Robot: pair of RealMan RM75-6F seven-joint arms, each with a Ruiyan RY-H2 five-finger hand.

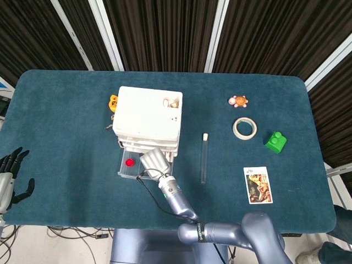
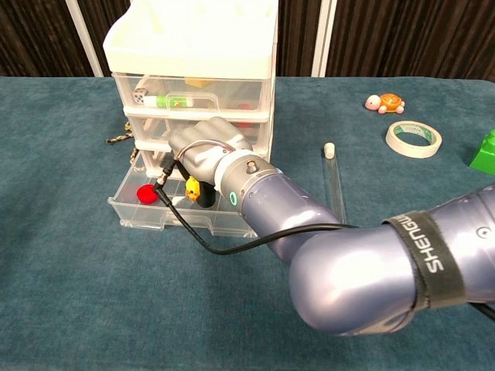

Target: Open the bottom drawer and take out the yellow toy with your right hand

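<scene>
Right hand (image 2: 207, 154): gripping yellow toy (image 2: 192, 188) over open drawer (image 2: 166, 214), centre-left.
Risk: loose pinch, toy drops back.
Left hand (image 1: 10, 176): open, idle.

This looked like a robotics lab set up for manipulation trials rather than a home or shop. A table (image 1: 66, 110) covered in dark teal cloth stood before a wall of black slatted panels (image 1: 165, 27) crossed by white bars. Loose cables (image 1: 71, 234) trailed on the floor under the table's near edge. Scattered test props lay well apart on the cloth: a tape roll (image 1: 244, 128), a green block (image 1: 275, 142), a picture card (image 1: 258, 185), a glass tube (image 1: 204, 158).
</scene>
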